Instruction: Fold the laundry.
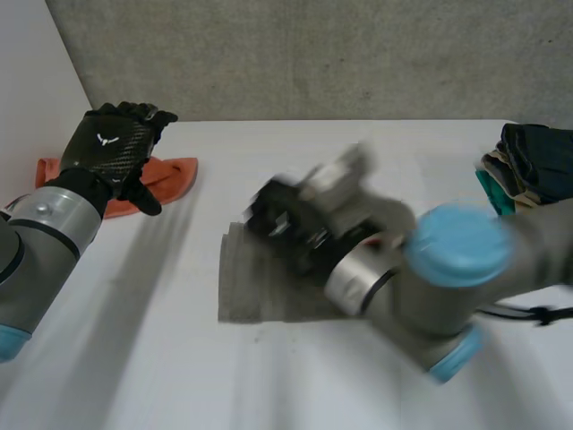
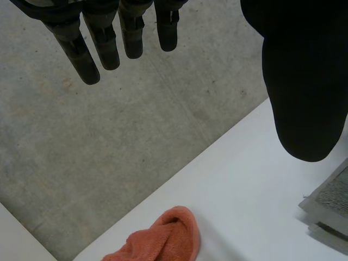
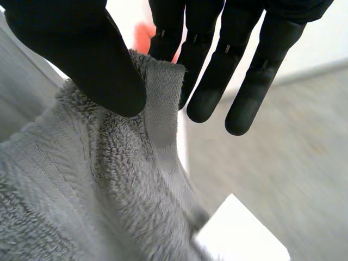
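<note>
A grey towel (image 1: pixel 260 287) lies folded in the middle of the white table (image 1: pixel 161 358). My right hand (image 1: pixel 295 219) is over its far edge. In the right wrist view the thumb (image 3: pixel 81 49) pinches the hemmed edge of the grey towel (image 3: pixel 98 185) against the fingers and lifts it off the table. My left hand (image 1: pixel 112 143) hovers at the far left above an orange cloth (image 1: pixel 170 175), touching nothing. Its fingers (image 2: pixel 109 43) are straight and spread, with the orange cloth (image 2: pixel 163 239) below them and a corner of the grey towel (image 2: pixel 331 201) beside the thumb.
A pile of dark and teal laundry (image 1: pixel 528 170) sits at the table's far right edge. A grey concrete floor shows behind the table. A white wall (image 1: pixel 36 81) stands at the left.
</note>
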